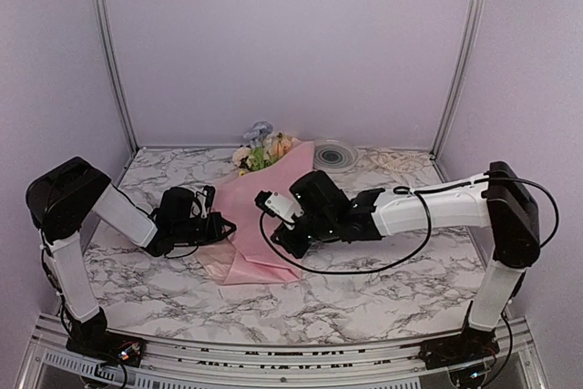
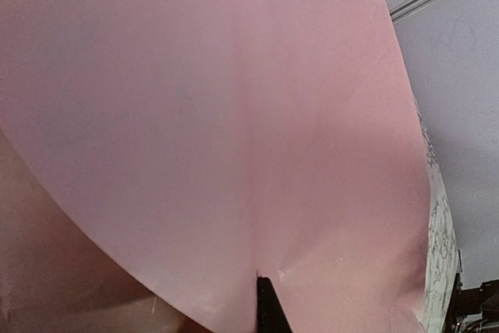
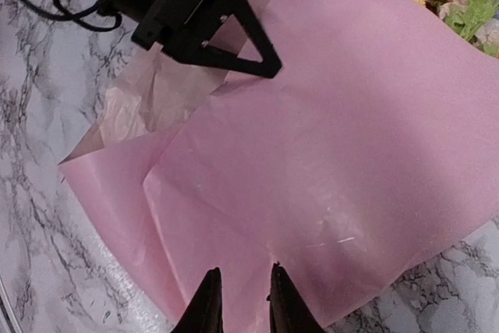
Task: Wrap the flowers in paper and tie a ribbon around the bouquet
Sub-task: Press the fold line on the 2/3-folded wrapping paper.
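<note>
Left gripper (image 3: 267,65): jaws closed to a point, pinched on the paper's (image 1: 248,248) 9 o'clock edge; the left wrist view is nearly all pink sheet, with one black fingertip (image 2: 269,309) at the bottom touching it.

Right gripper (image 3: 244,269): jaws a narrow slot apart, over the middle of the paper, pointing toward 9 o'clock; flat pink sheet shows through the gap and nothing is clamped between the fingers; can't tell whether the tips touch the sheet.

Paper lies mid-table (image 1: 364,289), folded over itself, running from about 6 o'clock up to 12 o'clock; the top layer overlaps a lower layer, with a crumpled, thinner-looking patch beside the left claw.

Flowers (image 1: 261,150): heads stick out of the paper's 12 o'clock end, peach, white, yellow and one pale blue bloom; stems are hidden under the sheet.

Ribbon (image 1: 393,162): loose cream heap at the back of the table, roughly 2 o'clock from the paper, well apart from it and from both claws; not around anything.

Plate (image 1: 335,154): round, ringed, at 1 o'clock from the paper, between the flower heads and the ribbon, just beside the paper's far corner.
</note>
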